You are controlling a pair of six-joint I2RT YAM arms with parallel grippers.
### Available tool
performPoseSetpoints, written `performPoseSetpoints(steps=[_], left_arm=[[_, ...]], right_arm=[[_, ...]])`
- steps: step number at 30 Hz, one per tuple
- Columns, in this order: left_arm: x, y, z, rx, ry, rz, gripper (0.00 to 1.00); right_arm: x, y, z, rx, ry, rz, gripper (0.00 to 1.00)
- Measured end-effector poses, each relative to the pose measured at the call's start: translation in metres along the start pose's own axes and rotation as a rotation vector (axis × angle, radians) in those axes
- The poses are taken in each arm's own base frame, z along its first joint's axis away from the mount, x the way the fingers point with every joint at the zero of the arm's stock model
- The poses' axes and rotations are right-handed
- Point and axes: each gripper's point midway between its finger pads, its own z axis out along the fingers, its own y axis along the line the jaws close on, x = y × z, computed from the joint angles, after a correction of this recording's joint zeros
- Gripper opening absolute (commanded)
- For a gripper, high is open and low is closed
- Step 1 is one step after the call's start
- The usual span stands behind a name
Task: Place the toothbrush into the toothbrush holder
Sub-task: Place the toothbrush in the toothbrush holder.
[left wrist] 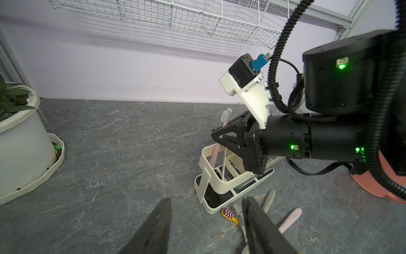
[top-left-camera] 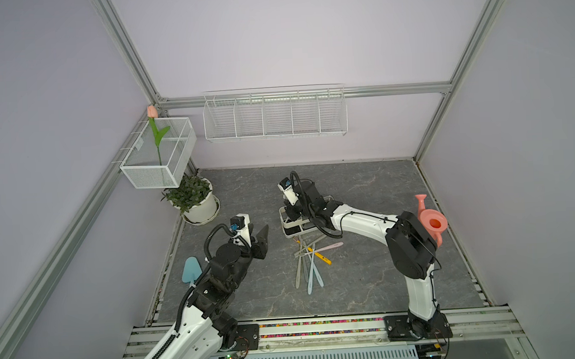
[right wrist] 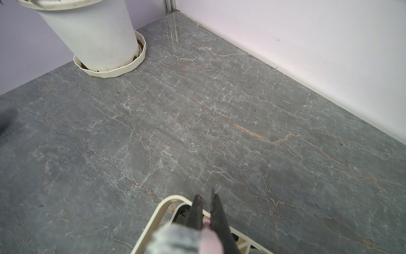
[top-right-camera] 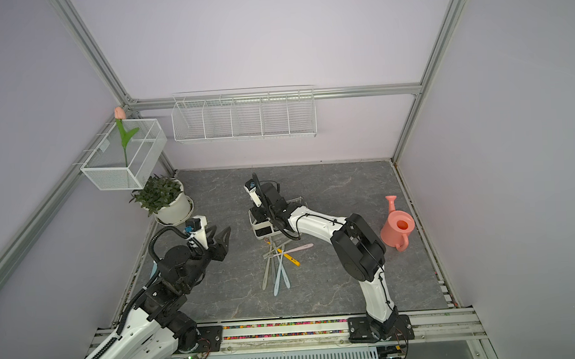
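Right gripper (left wrist: 219, 135) pinched on pink toothbrush (left wrist: 214, 154), whose handle stands tilted, bristles up, inside the cream bin of the toothbrush holder (left wrist: 222, 188). Insertion step; next move calls for release and a clean withdrawal. Left gripper (left wrist: 206, 203) spread, empty, nearby.

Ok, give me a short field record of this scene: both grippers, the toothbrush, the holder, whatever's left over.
right gripper: shut on the pink toothbrush, above the toothbrush holder
pink toothbrush: bristles up, tilted, handle end inside the holder's cream end bin
left gripper: open, empty, above the table
loose toothbrushes: piled flat on the table beside the holder
task: toothbrush not yet released
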Motion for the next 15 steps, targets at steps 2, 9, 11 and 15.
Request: performPoseSetpoints(steps=[2, 9, 11, 15], left_arm=[[0.0, 0.0, 0.0, 0.0, 0.0, 0.0, 0.6], [-0.003, 0.0, -0.002, 0.003, -0.012, -0.003, 0.63], [-0.004, 0.0, -0.003, 0.004, -0.017, -0.004, 0.63], [-0.005, 0.0, -0.005, 0.005, -0.021, -0.005, 0.64]], right_arm=[[0.0, 0.0, 0.001, 0.0, -0.007, 0.002, 0.19], [0.015, -0.001, 0.003, 0.014, 0.016, 0.01, 0.35], [0.015, -0.001, 0.003, 0.015, 0.015, 0.011, 0.38], [0.017, -0.002, 0.002, 0.017, 0.012, 0.009, 0.4]])
